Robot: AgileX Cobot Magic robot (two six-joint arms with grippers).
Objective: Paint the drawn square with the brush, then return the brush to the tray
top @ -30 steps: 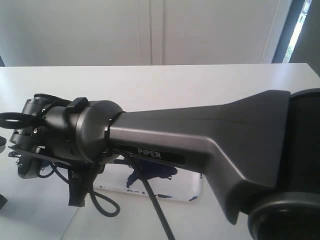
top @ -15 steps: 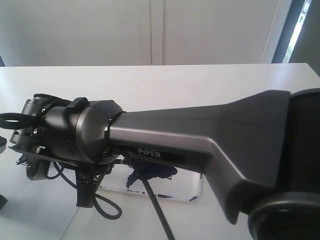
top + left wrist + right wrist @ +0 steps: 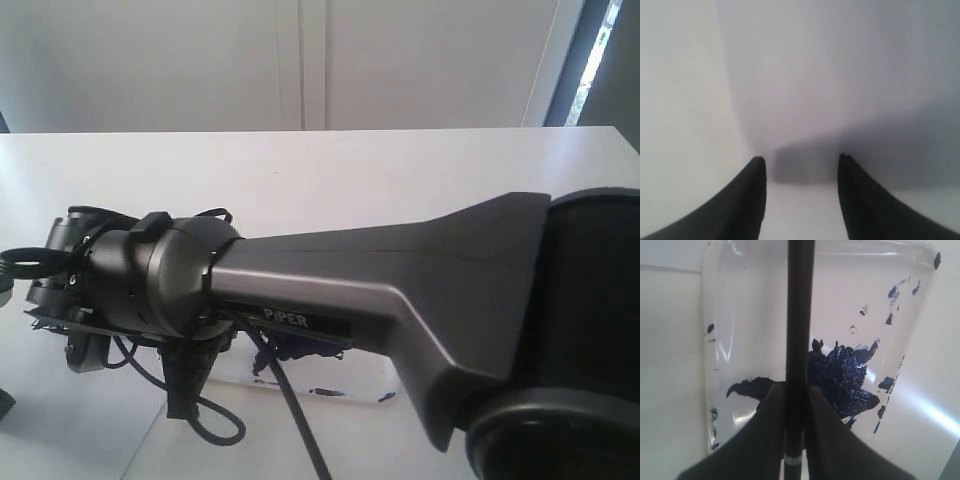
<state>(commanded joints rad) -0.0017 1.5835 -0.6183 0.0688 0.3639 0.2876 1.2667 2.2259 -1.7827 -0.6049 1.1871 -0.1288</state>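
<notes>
Right gripper (image 3: pixel 795 386), jaws clamped on the thin black brush (image 3: pixel 800 315), has sunk toward the paint-blotted white tray (image 3: pixel 752 315), likely setting it down; left gripper (image 3: pixel 801 158) gapes empty.

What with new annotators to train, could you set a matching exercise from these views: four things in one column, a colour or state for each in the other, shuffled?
Things
1. brush
2. left gripper
3. paint blot
4. tray

Colour or state
A. dark blue
B. open, nothing between the jaws
C. white, with blue specks near the rim
D. black, clamped by the right gripper

Pairs: 1-D, 2-B, 3-A, 4-C
</notes>
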